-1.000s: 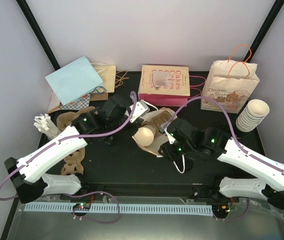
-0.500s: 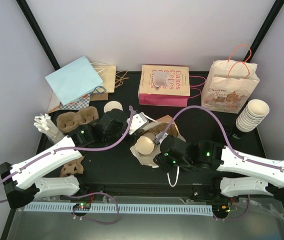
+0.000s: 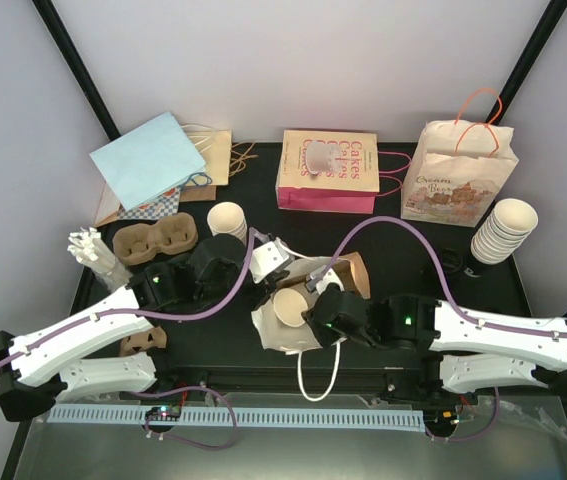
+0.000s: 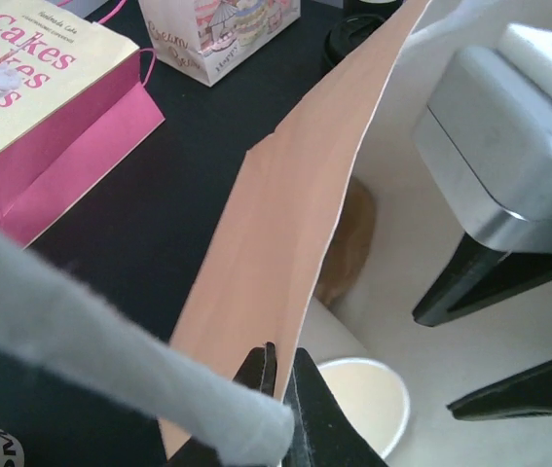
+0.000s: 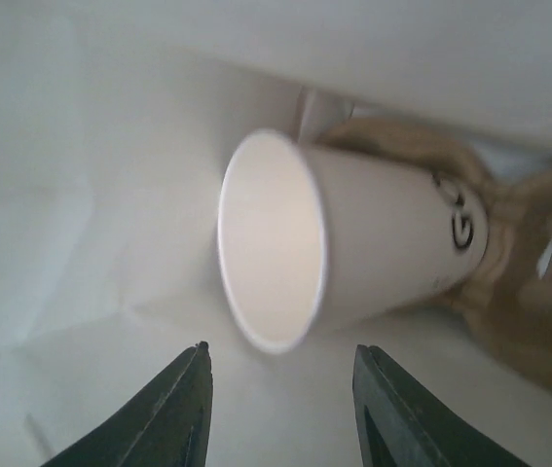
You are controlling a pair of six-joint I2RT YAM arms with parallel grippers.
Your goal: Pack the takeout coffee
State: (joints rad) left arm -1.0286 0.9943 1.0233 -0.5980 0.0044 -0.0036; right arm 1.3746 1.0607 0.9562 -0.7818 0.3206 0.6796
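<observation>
The takeout coffee cup (image 3: 288,308) is cream paper with no lid and lies on its side inside a white-and-brown paper bag (image 3: 271,335) at mid-table. In the right wrist view the cup (image 5: 353,253) has its mouth turned to me and its base against a brown pulp carrier (image 5: 538,292). My right gripper (image 3: 315,302) reaches into the bag's mouth. Its fingers stand open just short of the rim, with nothing between them (image 5: 283,352). My left gripper (image 4: 280,355) is shut on the bag's brown edge (image 4: 285,195) and holds it up.
A nested stack of cream cups (image 3: 226,218) stands behind the left arm, beside a brown two-cup carrier (image 3: 153,240). A nested cup stack (image 3: 503,230) is at the right edge. Printed bags (image 3: 328,170) (image 3: 458,175) line the back. The bag's cord handle (image 3: 313,375) hangs over the front edge.
Both grippers and the bag with the cup have come toward the near edge. The cup stack and the carrier behind the left arm are now uncovered.
</observation>
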